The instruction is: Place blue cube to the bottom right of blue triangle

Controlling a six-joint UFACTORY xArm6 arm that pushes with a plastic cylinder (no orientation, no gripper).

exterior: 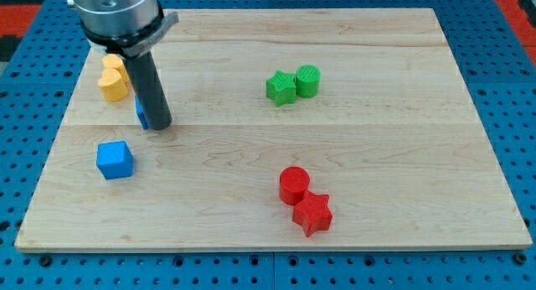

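The blue cube [115,159] lies on the wooden board [352,156] near the view's left edge. The blue triangle [141,111] is above it and slightly right, mostly hidden behind my rod, so only a thin blue strip shows. My tip [159,125] rests on the board touching the triangle's right side, above and to the right of the blue cube, about a block's width away from it.
Two yellow blocks [111,82] sit at the upper left beside the rod, partly hidden by it. A green star [281,88] and a green cylinder [307,80] touch at top centre. A red cylinder [294,184] and a red star [312,213] touch at bottom centre.
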